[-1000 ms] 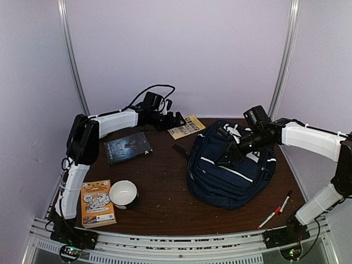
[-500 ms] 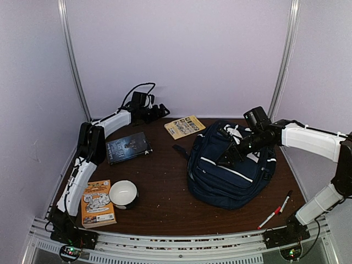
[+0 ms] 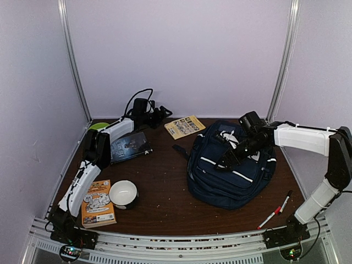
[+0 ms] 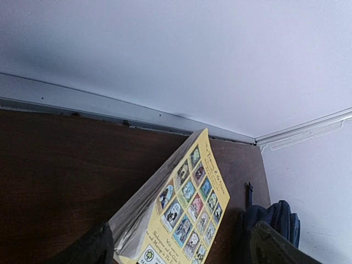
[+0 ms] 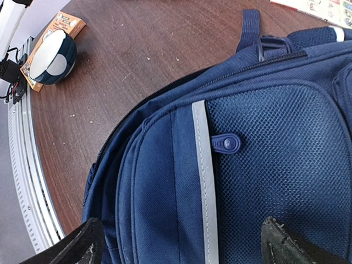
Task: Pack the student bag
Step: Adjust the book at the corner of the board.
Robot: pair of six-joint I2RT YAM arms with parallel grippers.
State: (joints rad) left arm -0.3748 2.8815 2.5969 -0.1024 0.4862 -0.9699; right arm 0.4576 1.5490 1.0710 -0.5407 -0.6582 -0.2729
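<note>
On the right half of the table sits the backpack, its top partly blocked by the right arm. That arm reaches in from the right edge and holds the right gripper low over the front, fingers spread wide with only the tips showing in the wrist view, so contact with the fabric is anyone's guess. The left arm stretches to the back wall, the left gripper with fingers apart too, near the yellow booklet, whose near end is cut off in the wrist view.
</note>
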